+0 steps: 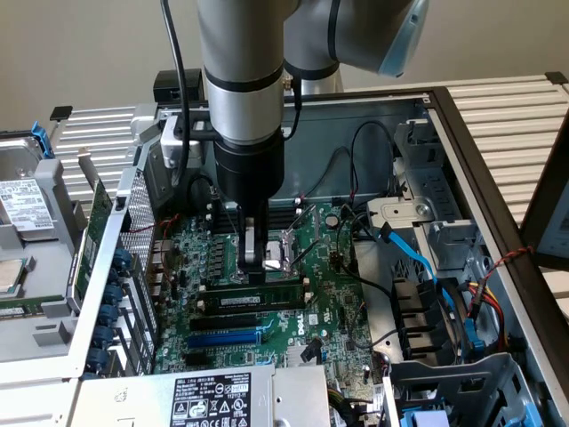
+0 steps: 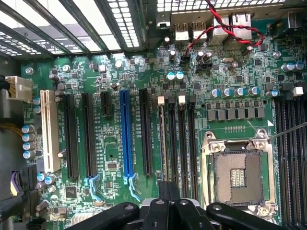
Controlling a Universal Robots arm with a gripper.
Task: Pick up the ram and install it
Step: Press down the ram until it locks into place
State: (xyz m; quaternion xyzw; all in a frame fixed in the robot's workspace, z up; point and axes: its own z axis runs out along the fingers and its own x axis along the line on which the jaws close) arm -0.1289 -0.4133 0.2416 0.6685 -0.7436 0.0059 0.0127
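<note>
exterior view: open grey metal computer case (image 1: 462,133) lying flat, with the green motherboard (image 1: 329,302) exposed and the silver-and-black robot arm (image 1: 240,80) coming straight down over it.
gripper: the gripper (image 1: 253,262) is low over the board with its jaws drawn together; its tips sit at or just above the top edge of the stick, though actual contact cannot be told.
ram: the long, thin green circuit-board ram stick (image 1: 258,301), with a white label strip, stands on edge along the row of memory slots, directly under the gripper.
neighbours: the silver cpu socket (image 1: 289,245) lies just beyond the stick; the blue expansion slot (image 1: 227,336) lies nearer the camera, apart from the stick.
wrist view: the black gripper fingers (image 2: 165,211) are close together over the group of long black memory slots (image 2: 175,139), beside the silver cpu socket (image 2: 237,175) and well apart from the blue expansion slot (image 2: 125,136).
done so far: judging from how it stands, the stick is off the worktop and sits in line with a slot.
left to do: whether the stick is pushed fully home and the end clips have latched cannot be told; that part of the install looks unconfirmed.
</note>
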